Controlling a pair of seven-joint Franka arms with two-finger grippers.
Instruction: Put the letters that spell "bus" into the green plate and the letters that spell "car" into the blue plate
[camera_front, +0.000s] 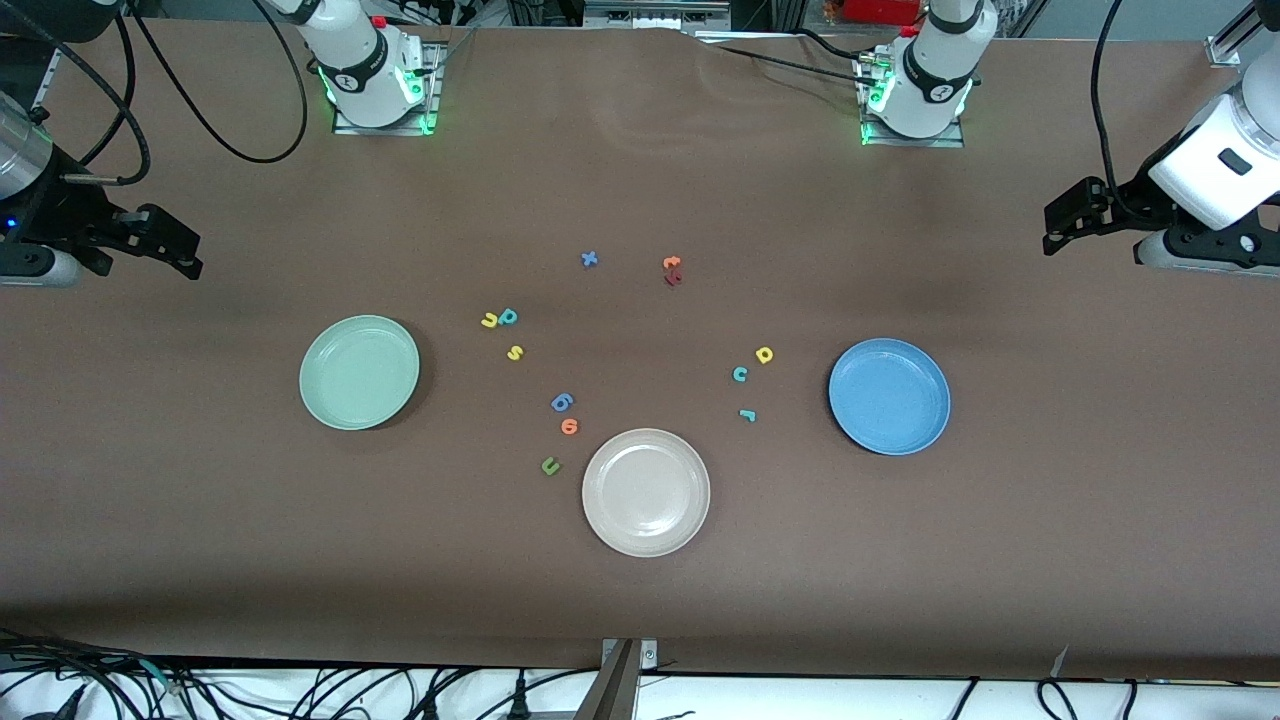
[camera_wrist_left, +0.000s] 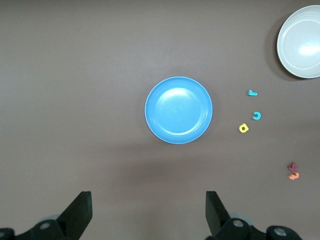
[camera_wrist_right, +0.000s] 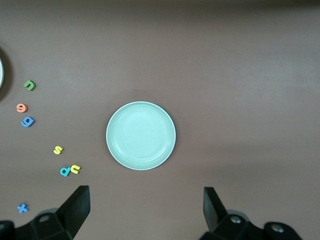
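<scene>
Nearest the camera, beige plate (camera_front: 646, 492) is sitting empty. Bus letters (camera_front: 500, 330) are lying beside green plate (camera_front: 359, 372); car letters (camera_front: 750, 380) beside blue plate (camera_front: 889, 396). Left gripper (camera_front: 1068, 222) and right gripper (camera_front: 170, 245) are waiting, jaws wide.

Green plate (camera_front: 359, 372), beige plate (camera_front: 646, 491) and blue plate (camera_front: 889, 396) sit bare. Foam letters lie scattered between them. Both arms wait at the table's ends.

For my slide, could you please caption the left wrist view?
Open left gripper hovering over the table, empty blue plate below, teal r, teal c and yellow a lying beside it.
</scene>
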